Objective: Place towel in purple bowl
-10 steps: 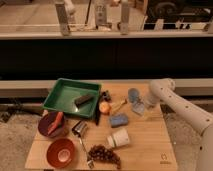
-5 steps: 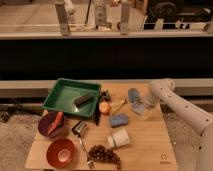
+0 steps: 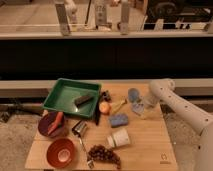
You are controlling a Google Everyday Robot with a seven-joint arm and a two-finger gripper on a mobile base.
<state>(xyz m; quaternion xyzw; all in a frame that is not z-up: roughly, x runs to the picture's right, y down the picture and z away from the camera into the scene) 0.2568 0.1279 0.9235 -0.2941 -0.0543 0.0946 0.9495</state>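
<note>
My fingers (image 3: 140, 108) are low at the right side of the worktop (image 3: 150, 145), just beside the towel (image 3: 133, 94). Can't tell if they're spread or pinching. Towel lies on the worktop, right of the orange fruit (image 3: 104, 107) and well apart from the purple bowl (image 3: 52, 125) at the left edge. A red-orange item sits in that bowl.

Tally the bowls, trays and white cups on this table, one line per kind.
Bowls: 2, purple bowl and orange-red bowl
Trays: 1, green tray
Cups: 1, white cup
Total: 4
The gripper is at the right side of the table, beside the towel.
</note>
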